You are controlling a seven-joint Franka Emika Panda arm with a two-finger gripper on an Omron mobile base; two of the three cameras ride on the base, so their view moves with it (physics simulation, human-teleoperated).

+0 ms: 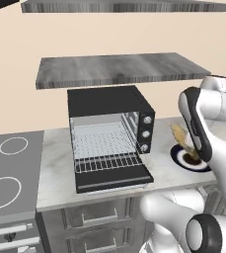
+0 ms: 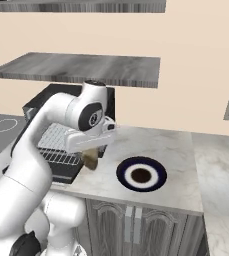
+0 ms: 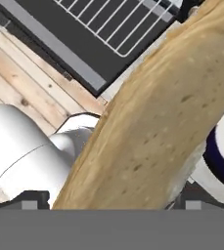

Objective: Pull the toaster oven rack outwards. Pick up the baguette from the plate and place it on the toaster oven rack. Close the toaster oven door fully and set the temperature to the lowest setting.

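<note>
Filling the hand view from lower left to upper right, the baguette [image 3: 152, 122] lies directly against the camera, its tan crust speckled. Its lower end runs down between the two dark finger tips at the bottom edge of that frame; the pincer [image 3: 108, 202] stands at full spread with the loaf between its fingers, though whether the pads press on the crust cannot be told. At the right edge of the same frame a curved strip of the plate [image 3: 221, 141] shows, blue rim beside white ring. At the upper left, the corner of the toaster oven rack [image 3: 113, 24] overlies the dark toaster oven door [image 3: 45, 34], which ends in a silver bar handle.

In the left base view, the toaster oven [image 1: 109, 101] sits at frame centre on the marble tabletop [image 1: 55, 168], door [image 1: 114, 180] folded down flat and rack [image 1: 107, 160] drawn out over it. Three knobs form a column on its right panel; the temperature knob [image 1: 147, 119] is topmost. The baguette [image 1: 181, 136] hangs tilted at the right of the frame, above the plate [image 1: 188, 159] and partly hidden by the arm.

In the right base view, the baguette [image 2: 90, 159] appears below the white hand at left of centre, between the oven and the plate [image 2: 141, 174], clear of the plate's rim.
</note>
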